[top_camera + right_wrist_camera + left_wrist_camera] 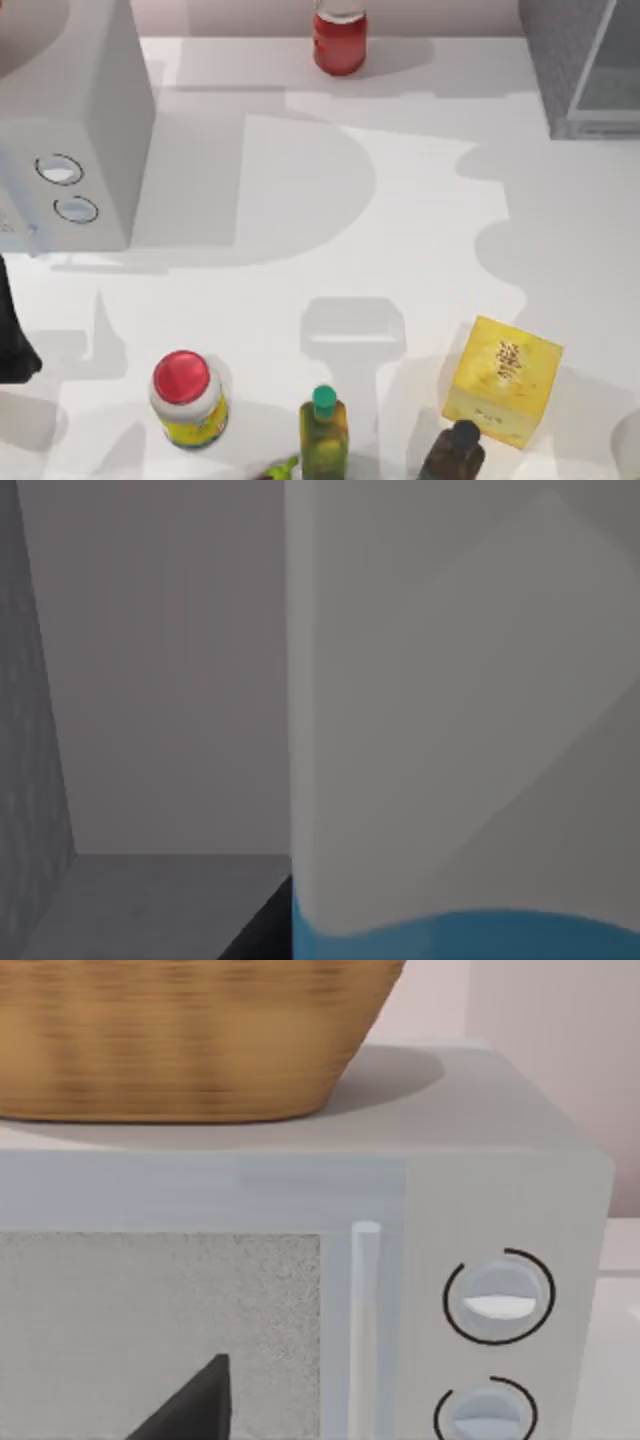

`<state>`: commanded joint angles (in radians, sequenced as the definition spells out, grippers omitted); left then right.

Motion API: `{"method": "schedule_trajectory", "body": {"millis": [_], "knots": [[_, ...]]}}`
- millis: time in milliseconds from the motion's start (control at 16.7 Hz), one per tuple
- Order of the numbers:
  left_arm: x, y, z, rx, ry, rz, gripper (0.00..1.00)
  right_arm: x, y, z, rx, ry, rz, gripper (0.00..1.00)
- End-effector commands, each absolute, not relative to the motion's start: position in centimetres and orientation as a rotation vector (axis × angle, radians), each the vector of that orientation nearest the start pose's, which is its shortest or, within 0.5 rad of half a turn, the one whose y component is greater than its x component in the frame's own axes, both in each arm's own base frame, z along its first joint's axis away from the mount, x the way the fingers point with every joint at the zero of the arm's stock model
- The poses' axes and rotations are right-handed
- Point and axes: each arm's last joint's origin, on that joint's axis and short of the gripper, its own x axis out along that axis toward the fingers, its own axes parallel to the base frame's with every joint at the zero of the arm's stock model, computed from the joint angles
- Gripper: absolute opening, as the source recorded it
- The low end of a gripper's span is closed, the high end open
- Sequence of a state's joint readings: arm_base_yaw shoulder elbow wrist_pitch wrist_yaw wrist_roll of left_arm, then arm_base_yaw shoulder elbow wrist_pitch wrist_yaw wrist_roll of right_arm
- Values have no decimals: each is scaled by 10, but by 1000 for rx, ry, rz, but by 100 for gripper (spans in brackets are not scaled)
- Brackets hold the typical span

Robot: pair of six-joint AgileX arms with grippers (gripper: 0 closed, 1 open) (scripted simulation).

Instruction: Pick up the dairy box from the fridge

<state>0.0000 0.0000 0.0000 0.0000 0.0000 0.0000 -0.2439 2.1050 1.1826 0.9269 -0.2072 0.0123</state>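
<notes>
A white tabletop (400,230) crossed by soft grey shadows fills my overhead view. At about one o'clock, in the far right corner, stands the fridge (580,65), a dark-grey speckled cabinet with a pale glassy panel in a light frame. At ten o'clock sits a plain white box with two round dials (75,130); my left wrist view faces its front and the woven wicker basket (190,1035) resting on top of it. A red-filled glass jar (340,38) stands at twelve o'clock. Along the near edge stand a red-lidded white jar with a yellow label (187,398), a green-capped yellow-green bottle (324,432), a dark bottle (453,452) and a yellow cube-shaped box (502,380). My right wrist view looks into a grey-walled interior, very close to the dairy box (460,710), a tall carton, white above and blue at its lower edge. I cannot tell how either gripper's fingers stand.
</notes>
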Motion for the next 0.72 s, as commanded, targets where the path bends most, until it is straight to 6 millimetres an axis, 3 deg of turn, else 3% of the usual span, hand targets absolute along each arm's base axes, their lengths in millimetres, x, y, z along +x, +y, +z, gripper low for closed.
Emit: {"method": "schedule_trajectory", "body": {"millis": [360,540,720], "knots": [[106,-1,160,0,0,0,100,439,-99,168,-1,0,-12,0],[106,-1,160,0,0,0,100,417,-101,169,-3,-2,-13,0],[106,-1,160,0,0,0,100,382,-100,164,4,18,-14,0]]}}
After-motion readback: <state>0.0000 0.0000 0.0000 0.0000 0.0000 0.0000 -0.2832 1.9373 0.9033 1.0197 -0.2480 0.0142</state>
